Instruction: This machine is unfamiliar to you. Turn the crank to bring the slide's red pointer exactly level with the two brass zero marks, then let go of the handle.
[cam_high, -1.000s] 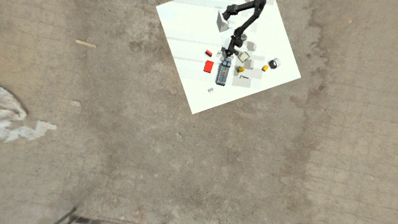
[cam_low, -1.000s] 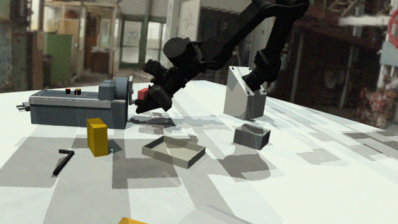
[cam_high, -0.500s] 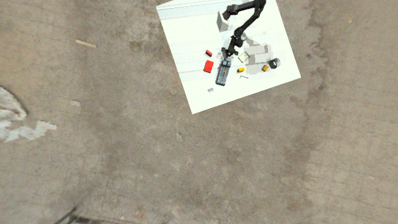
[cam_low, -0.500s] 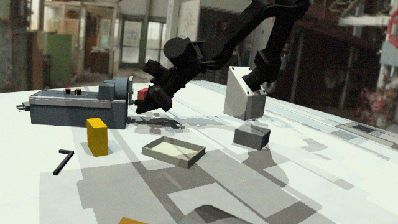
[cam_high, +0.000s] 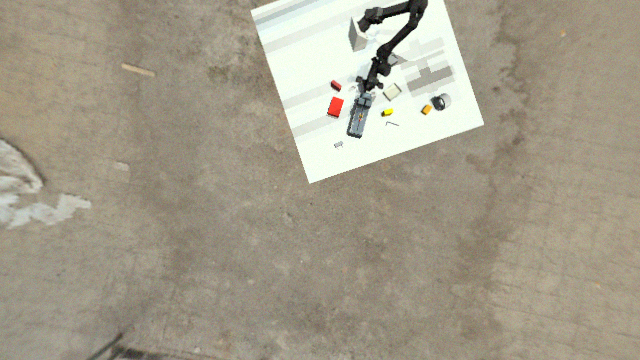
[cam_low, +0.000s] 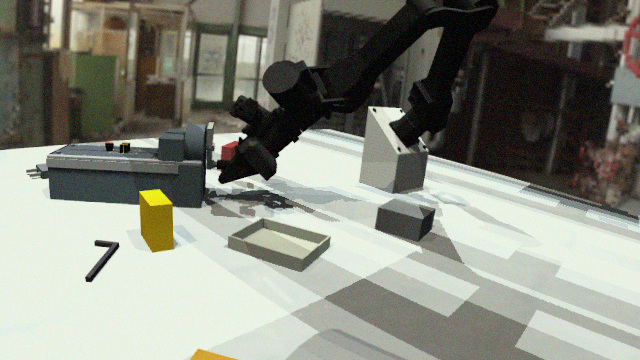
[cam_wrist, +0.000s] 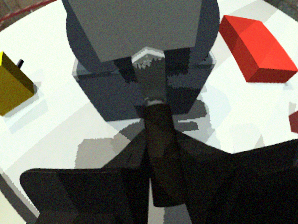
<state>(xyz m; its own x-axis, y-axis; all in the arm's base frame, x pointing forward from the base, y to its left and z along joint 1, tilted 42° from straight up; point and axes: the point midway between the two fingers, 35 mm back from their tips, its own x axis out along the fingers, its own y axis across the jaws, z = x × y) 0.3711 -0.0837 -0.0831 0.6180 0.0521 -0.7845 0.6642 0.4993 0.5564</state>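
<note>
- Black against the white table (cam_high: 310, 100), seen from the top, the arm reaches down to the near end of the grey machine (cam_high: 359, 117), which lies between a red block (cam_high: 335, 106) and a small yellow block (cam_high: 387, 112); the red pointer on the slide is too small to place against the brass marks.
- From the exterior view, the gripper (cam_low: 231, 172) is clamped on the crank handle at the machine's right end (cam_low: 200, 150); on the slide's top, the red pointer (cam_low: 109, 146) stands just beside a brass mark (cam_low: 125, 147). A yellow block (cam_low: 156, 220), an L-shaped key (cam_low: 101, 260), a shallow tray (cam_low: 279, 243) and a dark grey block (cam_low: 405, 218) lie in front.
- At the wrist, the fingers grip the crank handle (cam_wrist: 148, 63) against the machine's round grey end (cam_wrist: 140, 23), the red block (cam_wrist: 258, 46) off to the right.
</note>
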